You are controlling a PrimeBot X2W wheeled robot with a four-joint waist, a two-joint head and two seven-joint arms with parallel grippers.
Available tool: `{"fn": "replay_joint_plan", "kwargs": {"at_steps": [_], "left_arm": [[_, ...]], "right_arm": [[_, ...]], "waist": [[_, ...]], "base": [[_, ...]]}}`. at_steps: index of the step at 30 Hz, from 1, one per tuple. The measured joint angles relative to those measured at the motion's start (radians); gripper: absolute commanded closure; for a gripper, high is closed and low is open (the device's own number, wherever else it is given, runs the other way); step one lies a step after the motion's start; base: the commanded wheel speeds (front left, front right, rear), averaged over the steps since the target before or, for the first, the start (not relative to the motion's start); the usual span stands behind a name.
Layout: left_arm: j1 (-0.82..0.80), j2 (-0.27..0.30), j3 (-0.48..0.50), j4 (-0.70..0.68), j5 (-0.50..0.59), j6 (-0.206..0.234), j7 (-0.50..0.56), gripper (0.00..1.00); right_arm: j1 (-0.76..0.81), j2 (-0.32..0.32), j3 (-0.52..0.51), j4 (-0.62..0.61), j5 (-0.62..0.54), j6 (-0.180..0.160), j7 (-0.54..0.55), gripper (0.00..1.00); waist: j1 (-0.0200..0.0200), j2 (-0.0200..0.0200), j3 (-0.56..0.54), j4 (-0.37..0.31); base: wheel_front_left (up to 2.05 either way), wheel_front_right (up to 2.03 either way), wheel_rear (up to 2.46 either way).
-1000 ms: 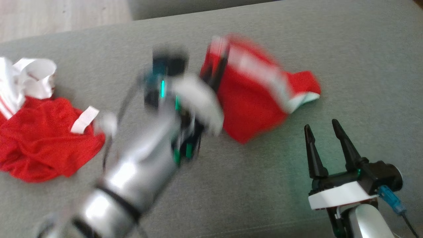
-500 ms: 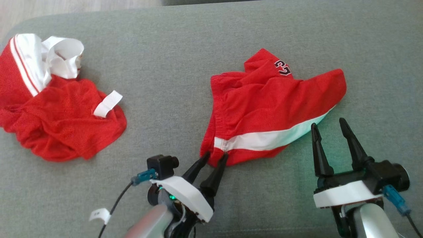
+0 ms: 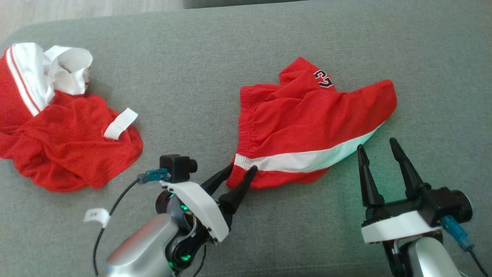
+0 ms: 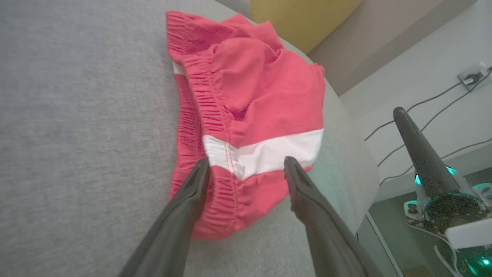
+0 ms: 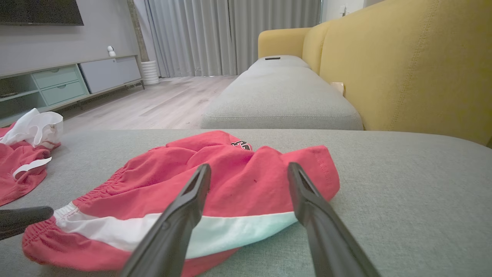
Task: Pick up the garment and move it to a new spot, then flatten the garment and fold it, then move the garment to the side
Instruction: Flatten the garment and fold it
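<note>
- L gripper point(image 3: 241, 169): jaws spread wide, nothing pinched. Tips straddle the lower-left corner of the shorts point(image 3: 307, 123), cloth lying loose between them in the L wrist view.
- R gripper point(image 3: 376, 145): also spread & empty, lower right of head frame, tips just beside the right end of the white stripe point(image 3: 307, 161).
- Shorts sit crumpled centre-right of head frame on the grey cushion point(image 3: 192, 57), well apart from the red heap point(image 3: 65, 150) at far left.
- Long axis runs lower left to upper right. Stripe is along the near edge, waistband point(image 3: 243, 127) down the left edge.
- So cloth lies up & right of my L tips, up & left of my R tips. L is nearer the waistband end, R the leg end.
- My read: flattening is next, prob. a pinch at each near corner, then a pull apart along the stripe. The top by the number patch point(image 3: 323, 79) is bunched.
</note>
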Motion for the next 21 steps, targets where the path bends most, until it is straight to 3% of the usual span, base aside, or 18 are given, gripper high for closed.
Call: {"fn": "replay_joint_plan", "kwargs": {"at_steps": [8,21], "left_arm": [[-0.045,0.056,-0.059,0.009,-0.048,0.000,0.047,0.00],[-0.092,0.062,-0.120,0.038,-0.114,0.000,0.011,0.00]], "right_arm": [[0.000,0.000,0.000,0.000,-0.007,0.000,0.000,0.00],[0.001,0.000,0.003,-0.001,-0.016,0.000,0.000,0.00]], "waist": [[0.0000,0.0000,0.005,-0.018],[0.0000,0.0000,0.015,-0.034]], "base": [[0.00,0.00,0.00],[0.00,0.00,0.00]]}}
